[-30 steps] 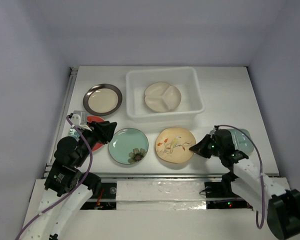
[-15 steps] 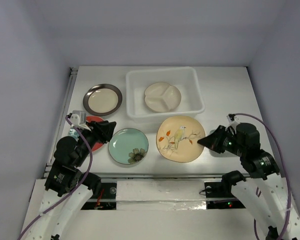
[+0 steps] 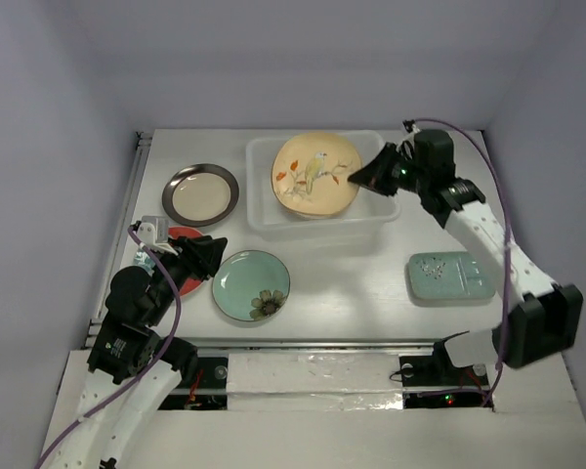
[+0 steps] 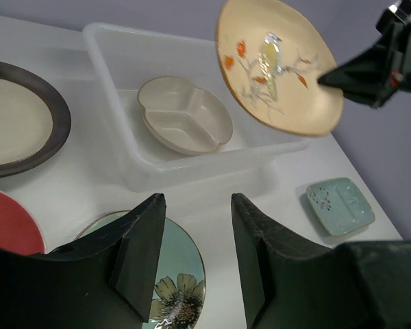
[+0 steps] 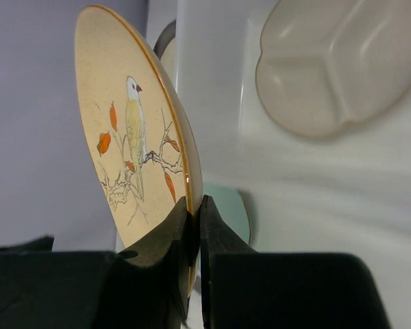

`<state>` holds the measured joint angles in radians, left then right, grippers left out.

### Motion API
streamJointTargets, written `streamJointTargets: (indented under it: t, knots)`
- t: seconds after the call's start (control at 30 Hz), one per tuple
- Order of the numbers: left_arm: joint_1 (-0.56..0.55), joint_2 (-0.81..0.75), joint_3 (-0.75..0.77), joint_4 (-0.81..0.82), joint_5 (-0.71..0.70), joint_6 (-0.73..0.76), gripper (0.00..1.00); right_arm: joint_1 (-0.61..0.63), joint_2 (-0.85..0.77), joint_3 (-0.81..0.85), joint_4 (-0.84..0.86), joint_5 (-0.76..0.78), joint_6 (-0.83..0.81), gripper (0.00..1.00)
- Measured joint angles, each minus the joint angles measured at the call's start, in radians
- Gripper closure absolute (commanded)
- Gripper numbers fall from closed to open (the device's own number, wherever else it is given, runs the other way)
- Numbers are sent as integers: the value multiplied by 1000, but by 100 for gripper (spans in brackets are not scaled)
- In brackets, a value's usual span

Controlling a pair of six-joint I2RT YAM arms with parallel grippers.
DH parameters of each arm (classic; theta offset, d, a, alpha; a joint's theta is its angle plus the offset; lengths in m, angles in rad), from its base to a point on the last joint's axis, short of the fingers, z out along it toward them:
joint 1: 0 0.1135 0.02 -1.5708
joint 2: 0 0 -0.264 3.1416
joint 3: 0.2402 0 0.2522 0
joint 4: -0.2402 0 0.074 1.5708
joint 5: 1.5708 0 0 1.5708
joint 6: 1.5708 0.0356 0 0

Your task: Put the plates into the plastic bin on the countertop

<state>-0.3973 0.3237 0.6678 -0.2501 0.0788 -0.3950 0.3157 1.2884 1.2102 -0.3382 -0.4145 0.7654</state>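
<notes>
Plates at left, dark-rimmed plate (image 3: 203, 193) and teal flower plate (image 3: 251, 284), lie on countertop (image 3: 342, 278) near L gripper (image 3: 213, 256), jaws spread, empty. Mid: plastic bin (image 3: 317, 231) w/ cream divided plate (image 4: 185, 123) inside. R gripper (image 3: 356, 178) pinches tan bird plate (image 3: 315, 174) by rim, tilted above bin; pale green plate (image 3: 449, 277) far right.

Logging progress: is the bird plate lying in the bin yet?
Not yet. The bird plate hangs tilted above the bin, rim pinched in the right pincer; only the divided dish lies inside.

Pale lavender matte walls (image 3: 303, 68) on three sides of a flat white countertop (image 3: 332, 269). Soft, even light.
</notes>
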Motion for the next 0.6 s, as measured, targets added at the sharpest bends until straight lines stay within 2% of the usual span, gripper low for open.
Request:
streamJointTargets:
  t: [0.1, 0.23, 0.43, 0.6]
  knots:
    - [0, 2, 0, 0, 0, 0, 59, 0, 177, 142, 37, 20, -18, 100]
    - [0, 4, 0, 0, 0, 0, 59, -2, 343, 245, 64, 42, -35, 100]
    - [0, 8, 0, 0, 0, 0, 59, -14, 518, 288, 66, 57, -55, 100]
    - [0, 9, 0, 0, 0, 0, 58, -27, 584, 280, 77, 63, -61, 100]
